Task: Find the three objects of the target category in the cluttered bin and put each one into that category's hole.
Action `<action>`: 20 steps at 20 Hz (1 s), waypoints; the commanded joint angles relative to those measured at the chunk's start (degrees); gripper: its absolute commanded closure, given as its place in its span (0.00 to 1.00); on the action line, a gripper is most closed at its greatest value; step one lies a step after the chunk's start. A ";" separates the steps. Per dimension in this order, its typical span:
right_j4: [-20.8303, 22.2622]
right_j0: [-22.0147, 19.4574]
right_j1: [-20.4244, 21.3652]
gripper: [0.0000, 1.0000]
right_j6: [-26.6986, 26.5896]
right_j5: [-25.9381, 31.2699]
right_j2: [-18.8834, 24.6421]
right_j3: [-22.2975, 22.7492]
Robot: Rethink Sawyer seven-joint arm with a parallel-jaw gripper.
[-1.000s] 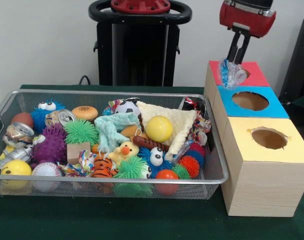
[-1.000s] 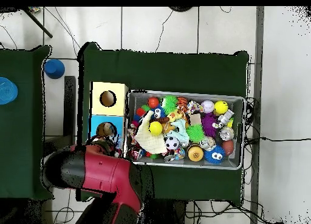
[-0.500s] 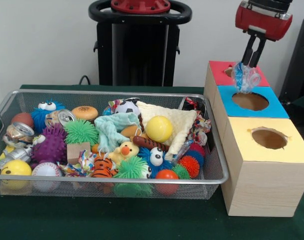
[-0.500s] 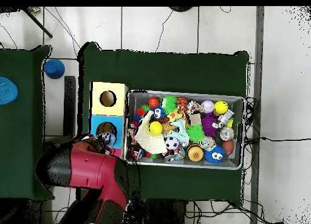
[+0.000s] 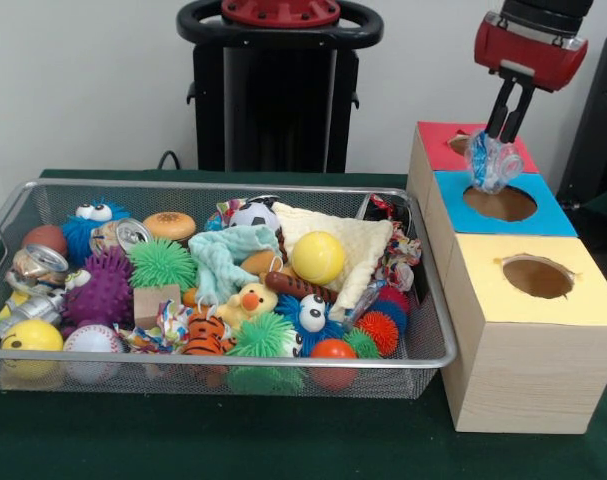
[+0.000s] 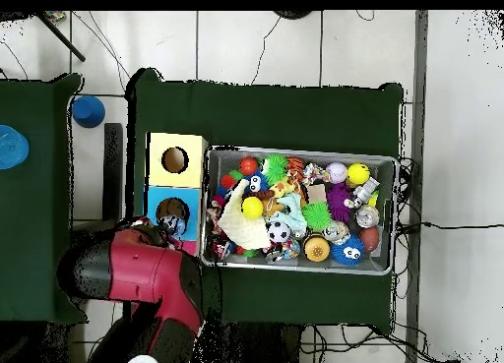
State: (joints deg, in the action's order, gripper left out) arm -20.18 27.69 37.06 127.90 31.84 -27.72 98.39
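My pincer point(image 5: 505, 128) is pinched shut on the top of a crumpled plastic bottle point(image 5: 491, 162) dangling just above the blue box's hole point(image 5: 500, 203), and it looks light, crinkly and slippery, so a fold near its neck seems the safest hold.

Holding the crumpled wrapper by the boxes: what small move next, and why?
Probably ease forward over the blue box's hole, then release. The wrapper hangs from the gripper at the hole's back rim, near the red box, so dropping now might miss.
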 commanded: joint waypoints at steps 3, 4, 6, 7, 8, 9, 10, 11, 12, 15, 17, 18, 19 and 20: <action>-3.28 -1.34 -3.72 1.00 15.29 1.27 3.18 -0.69; -3.38 -1.24 -4.14 1.00 15.47 0.83 3.24 -0.78; -3.65 -1.28 -4.81 1.00 15.65 0.26 3.50 -0.93; -3.72 -1.28 -5.12 1.00 15.66 0.09 3.53 -1.10; -3.80 -1.27 -5.44 1.00 15.68 -0.08 3.57 -1.27; -3.87 -1.26 -5.75 1.00 15.70 -0.25 3.61 -1.45; -3.83 -1.28 -6.19 1.00 15.52 -0.75 3.66 -1.71; -3.83 -1.29 -6.42 1.00 15.42 -0.86 3.65 -1.90; -4.10 -1.32 -6.62 1.00 15.50 -0.79 3.74 -2.00; -4.46 -1.25 -7.10 1.00 15.40 -1.06 3.77 -2.27; -4.86 -1.30 -7.46 1.00 15.25 -1.26 3.93 -2.47; -5.00 -1.29 -7.64 1.00 15.16 -1.35 3.94 -2.62; -5.15 -1.28 -7.83 1.00 15.07 -1.44 3.95 -2.77; -5.31 -1.16 -8.08 1.00 15.19 -1.28 3.78 -3.03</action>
State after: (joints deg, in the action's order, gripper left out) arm -22.92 27.54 33.14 127.90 31.28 -28.00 96.48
